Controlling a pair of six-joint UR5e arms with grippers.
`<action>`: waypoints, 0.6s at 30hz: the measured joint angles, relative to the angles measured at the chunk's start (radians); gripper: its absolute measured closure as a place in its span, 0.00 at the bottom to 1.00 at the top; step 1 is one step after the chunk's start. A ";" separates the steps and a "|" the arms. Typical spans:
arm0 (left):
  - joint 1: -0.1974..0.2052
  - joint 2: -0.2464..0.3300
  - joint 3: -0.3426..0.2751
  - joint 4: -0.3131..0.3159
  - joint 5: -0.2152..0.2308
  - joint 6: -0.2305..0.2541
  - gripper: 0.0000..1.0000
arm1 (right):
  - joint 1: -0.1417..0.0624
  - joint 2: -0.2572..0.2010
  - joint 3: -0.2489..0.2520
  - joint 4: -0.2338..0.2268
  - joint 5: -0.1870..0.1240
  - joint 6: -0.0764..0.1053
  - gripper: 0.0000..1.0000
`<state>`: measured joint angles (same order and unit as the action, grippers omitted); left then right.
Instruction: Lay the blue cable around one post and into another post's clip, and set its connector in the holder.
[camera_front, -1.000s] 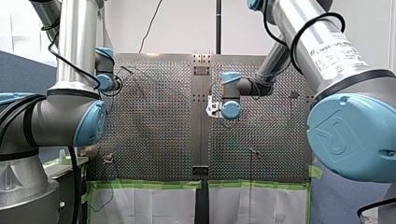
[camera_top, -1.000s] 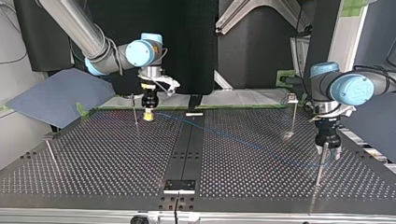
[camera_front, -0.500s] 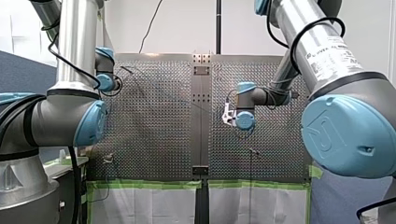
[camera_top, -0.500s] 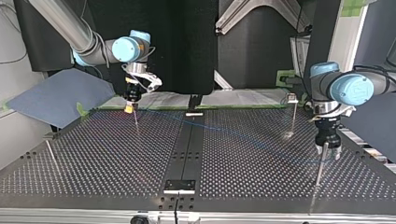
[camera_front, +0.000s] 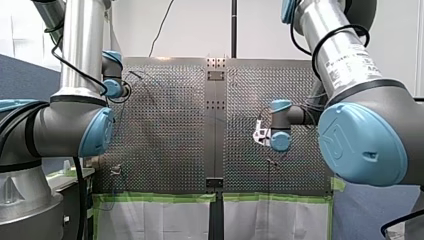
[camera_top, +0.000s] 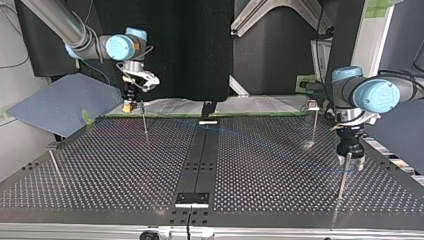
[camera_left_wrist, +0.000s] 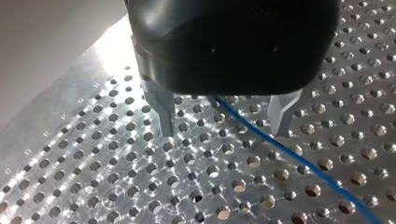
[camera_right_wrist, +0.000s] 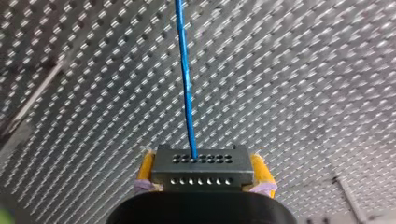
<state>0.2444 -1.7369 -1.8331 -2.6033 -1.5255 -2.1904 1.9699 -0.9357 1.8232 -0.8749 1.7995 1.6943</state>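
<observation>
The blue cable lies on the perforated table and passes between the metal fingers of my left gripper, which stands open just above the plate. In the top view my left gripper hangs at the right, beside a thin post. My right gripper has its yellow pads shut on a black connector block, and the blue cable runs straight ahead out of it. In the top view my right gripper holds the block at the table's far left, next to another post.
A post with a clip on top stands at the top view's far right, and a leaning post at its left. A small black plate sits on the dark centre strip near the front edge. A blue sheet lies beyond the left edge.
My right arm has carried the connector toward the top view's left and the table's far edge, past the post there, and the cable has followed. My left arm has stayed still.
</observation>
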 joint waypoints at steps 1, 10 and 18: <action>0.000 0.000 0.000 0.000 0.000 0.000 0.00 | -0.009 0.008 0.008 -0.008 -0.004 0.004 1.00; -0.002 0.000 0.000 -0.001 0.000 0.000 0.00 | -0.091 0.088 0.091 -0.091 -0.009 0.056 1.00; -0.005 0.000 0.000 -0.003 0.000 0.000 0.00 | -0.161 0.159 0.161 -0.161 -0.008 0.033 1.00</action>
<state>0.2394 -1.7370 -1.8335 -2.6064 -1.5255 -2.1904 1.8085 -0.7767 1.9844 -1.0361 1.7916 1.7269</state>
